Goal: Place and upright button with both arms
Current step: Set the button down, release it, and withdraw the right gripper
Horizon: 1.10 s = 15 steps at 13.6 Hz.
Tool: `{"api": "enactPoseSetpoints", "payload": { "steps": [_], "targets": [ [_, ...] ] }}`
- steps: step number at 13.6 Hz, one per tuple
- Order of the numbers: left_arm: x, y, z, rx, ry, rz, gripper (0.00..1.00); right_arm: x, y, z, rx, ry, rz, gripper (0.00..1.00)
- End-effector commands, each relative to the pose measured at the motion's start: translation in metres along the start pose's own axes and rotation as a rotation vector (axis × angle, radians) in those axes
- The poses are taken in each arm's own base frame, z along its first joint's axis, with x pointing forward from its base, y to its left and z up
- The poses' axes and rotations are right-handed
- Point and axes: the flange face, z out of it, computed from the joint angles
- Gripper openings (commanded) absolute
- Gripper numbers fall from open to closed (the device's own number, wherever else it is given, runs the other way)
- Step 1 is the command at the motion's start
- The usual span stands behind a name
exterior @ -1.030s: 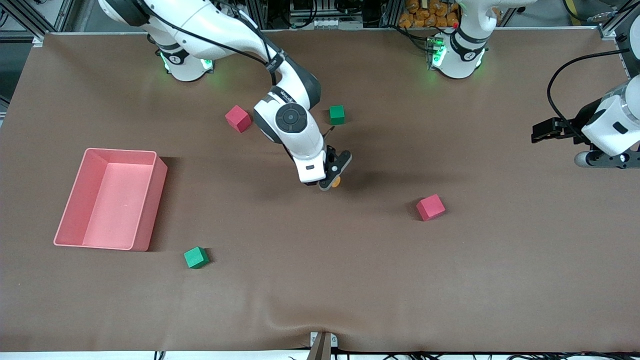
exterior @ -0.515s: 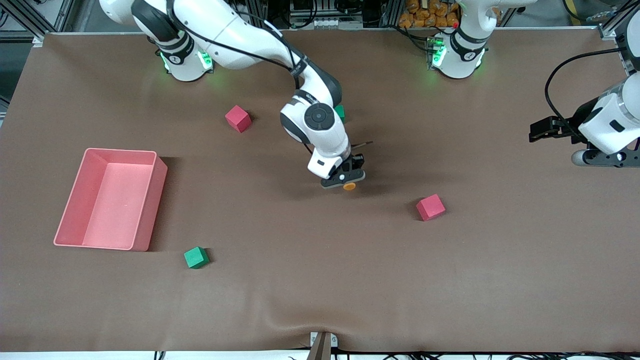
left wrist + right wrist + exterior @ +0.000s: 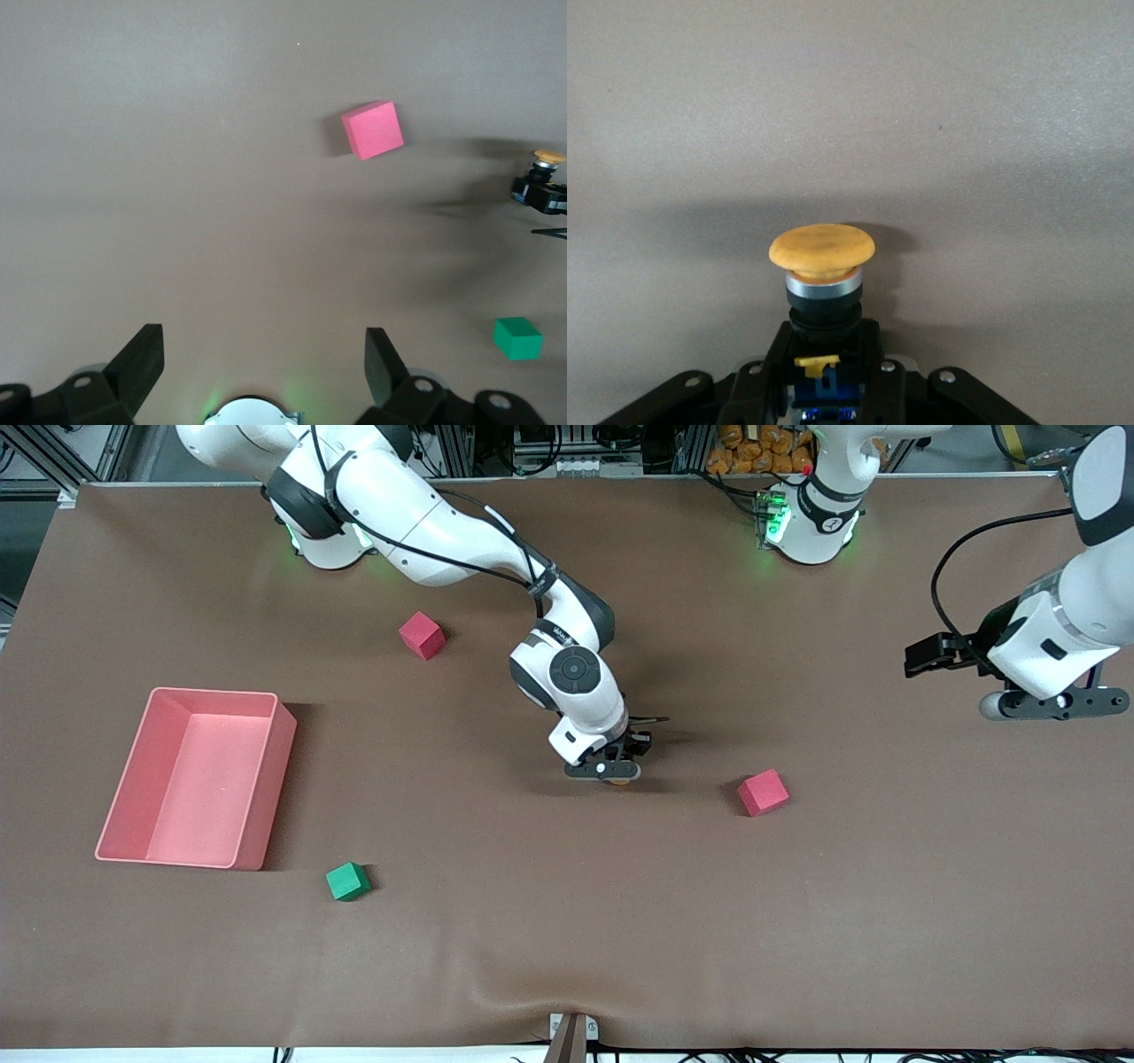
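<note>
The button [image 3: 822,257], with its orange cap and black-and-blue body, sits between the fingers of my right gripper [image 3: 824,354], which is shut on its body. In the front view the right gripper [image 3: 611,772] hangs low over the middle of the brown table, and only a sliver of the button's orange cap [image 3: 621,781] shows under it. The button [image 3: 548,158] also shows small in the left wrist view. My left gripper [image 3: 261,354] is open and empty, up over the left arm's end of the table [image 3: 1054,704].
A red cube [image 3: 762,792] lies beside the right gripper toward the left arm's end. Another red cube [image 3: 422,635] lies nearer the robots' bases. A green cube [image 3: 347,881] and a pink bin [image 3: 257,779] lie toward the right arm's end. A green cube [image 3: 517,338] shows in the left wrist view.
My right gripper has carried the button toward the front camera and lower, turning so the cap is nearly hidden under it. My left gripper has shifted a little toward the table's middle.
</note>
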Motion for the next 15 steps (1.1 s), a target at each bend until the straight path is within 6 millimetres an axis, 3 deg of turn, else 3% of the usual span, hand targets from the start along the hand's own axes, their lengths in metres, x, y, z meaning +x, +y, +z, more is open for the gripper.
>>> {"api": "enactPoseSetpoints", "payload": {
  "steps": [1,3,5,9,12,15],
  "targets": [
    [-0.005,0.005,-0.002,-0.033,-0.007,-0.031,1.0,0.002,-0.002,0.005,-0.011,0.006,0.019,0.96],
    [-0.004,0.005,-0.001,-0.034,-0.008,-0.033,1.0,0.002,-0.002,-0.007,-0.022,0.024,0.007,1.0],
    [-0.004,0.007,0.001,-0.053,-0.017,-0.036,1.0,0.006,-0.006,-0.036,-0.026,0.032,0.009,1.0],
    [-0.003,0.011,0.004,-0.073,-0.026,-0.044,1.0,0.014,-0.013,-0.139,-0.078,0.024,0.003,1.0],
    [0.0,0.021,0.012,-0.069,-0.042,-0.035,1.0,0.027,0.025,-0.228,-0.13,0.016,-0.071,1.0],
    [-0.001,0.043,0.018,-0.061,-0.055,-0.065,1.0,0.047,0.088,-0.318,-0.167,0.028,-0.105,1.0]
  ]
}}
